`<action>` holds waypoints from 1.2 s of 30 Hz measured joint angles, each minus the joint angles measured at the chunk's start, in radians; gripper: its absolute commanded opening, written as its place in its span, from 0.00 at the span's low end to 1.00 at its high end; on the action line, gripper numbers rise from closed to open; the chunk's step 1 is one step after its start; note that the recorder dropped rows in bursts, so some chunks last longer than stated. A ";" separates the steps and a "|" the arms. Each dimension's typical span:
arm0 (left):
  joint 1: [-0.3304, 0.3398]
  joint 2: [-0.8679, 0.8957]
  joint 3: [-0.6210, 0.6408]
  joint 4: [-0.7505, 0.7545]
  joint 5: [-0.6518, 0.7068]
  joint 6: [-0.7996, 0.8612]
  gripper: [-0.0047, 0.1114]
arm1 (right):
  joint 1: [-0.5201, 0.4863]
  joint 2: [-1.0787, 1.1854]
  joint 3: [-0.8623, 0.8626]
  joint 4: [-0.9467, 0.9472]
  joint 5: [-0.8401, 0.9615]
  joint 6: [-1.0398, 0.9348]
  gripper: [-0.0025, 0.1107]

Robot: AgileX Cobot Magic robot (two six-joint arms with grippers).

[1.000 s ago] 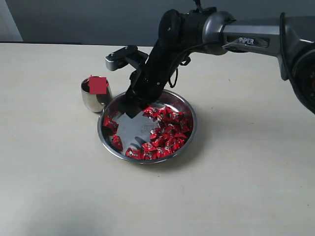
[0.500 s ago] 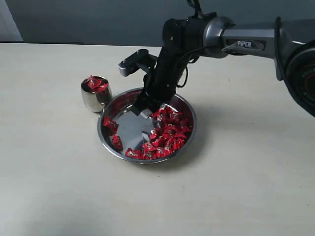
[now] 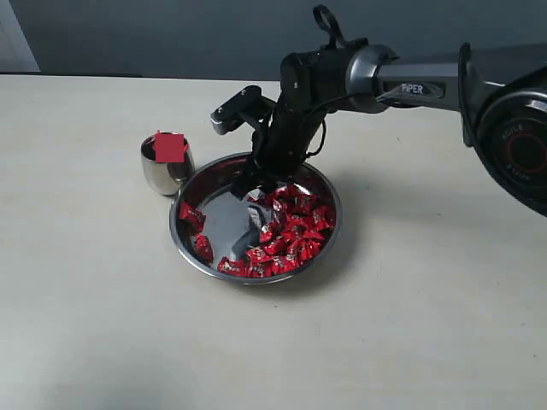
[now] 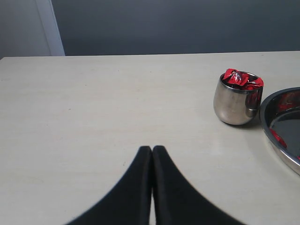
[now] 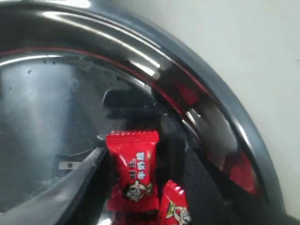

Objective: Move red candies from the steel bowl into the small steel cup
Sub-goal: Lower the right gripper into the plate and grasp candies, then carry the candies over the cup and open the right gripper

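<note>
The steel bowl (image 3: 220, 227) sits mid-table with red candies (image 3: 292, 232) heaped on its right side and a few along its left wall. Just left of it the small steel cup (image 3: 164, 173) stands upright, red candies (image 4: 242, 78) piled to its brim. My right gripper (image 3: 257, 191) is down inside the bowl at the pile's edge. In the right wrist view the gripper (image 5: 143, 152) is open, its fingers (image 5: 77, 183) straddling one red candy (image 5: 133, 168) on the bowl's floor (image 5: 51, 108). My left gripper (image 4: 152, 151) is shut and empty over bare table, well short of the cup (image 4: 236, 102).
The right arm (image 3: 410, 81) reaches in from the right above the bowl's far rim. The bowl's rim (image 4: 277, 129) lies close beside the cup. Pale tabletop (image 3: 102, 325) stretches around both; a dark wall runs behind.
The right gripper has shifted from the bowl's cup-side edge to the right, down to the candy pile, and its jaws have opened. The left gripper has not visibly moved.
</note>
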 measured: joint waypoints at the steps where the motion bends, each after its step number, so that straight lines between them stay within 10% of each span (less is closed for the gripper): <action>1: 0.000 0.000 0.000 0.000 0.000 0.000 0.04 | 0.000 0.007 0.000 0.000 0.000 0.000 0.45; 7: 0.000 0.000 0.000 0.000 0.000 0.000 0.04 | 0.000 0.023 0.000 0.004 0.000 0.002 0.02; 36: 0.000 0.000 0.000 0.000 0.000 0.000 0.04 | 0.048 -0.028 -0.079 0.677 -0.189 -0.436 0.03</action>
